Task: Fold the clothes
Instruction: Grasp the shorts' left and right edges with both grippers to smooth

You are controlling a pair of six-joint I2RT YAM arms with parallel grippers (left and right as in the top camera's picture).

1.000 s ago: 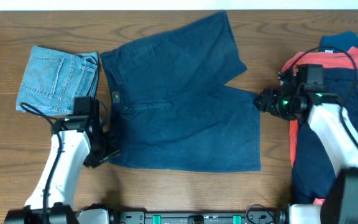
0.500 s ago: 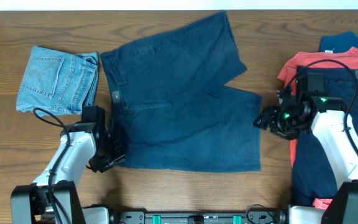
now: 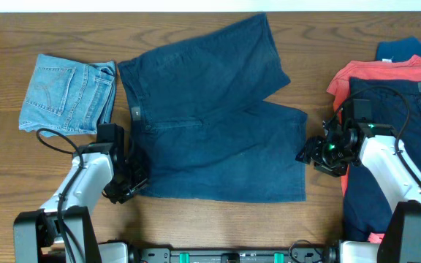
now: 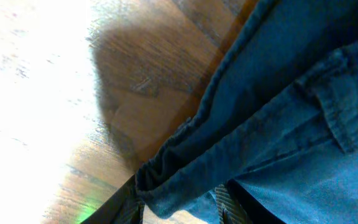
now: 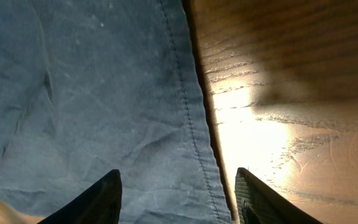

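Dark blue denim shorts (image 3: 210, 117) lay spread flat across the middle of the wood-grain counter (image 3: 218, 219), waistband toward the left edge and legs toward the right. A folded light blue denim garment (image 3: 68, 95) sat near the far-left corner, just beside the waistband. A pile of coral and navy clothes (image 3: 408, 139) lay along the right edge.

From overhead, the left end effector (image 3: 126, 186) sat at the near corner of the waistband, and the right end effector (image 3: 309, 152) at the hem of the nearer leg. That view showed where each one sat but not how its fingers stood.

The wrist cameras showed more. On the left, the waistband edge was bunched and raised off the wood, throwing a shadow, lying between the partly open fingers (image 4: 128, 210) at the bottom of the frame. Only the tips of those fingers showed. On the right, the fingers (image 5: 101, 202) stood partly open and held nothing. One was over the cloth and the other over bare wood, with the stitched hem running between them. Neither wrist view took in the folded garment or the pile.
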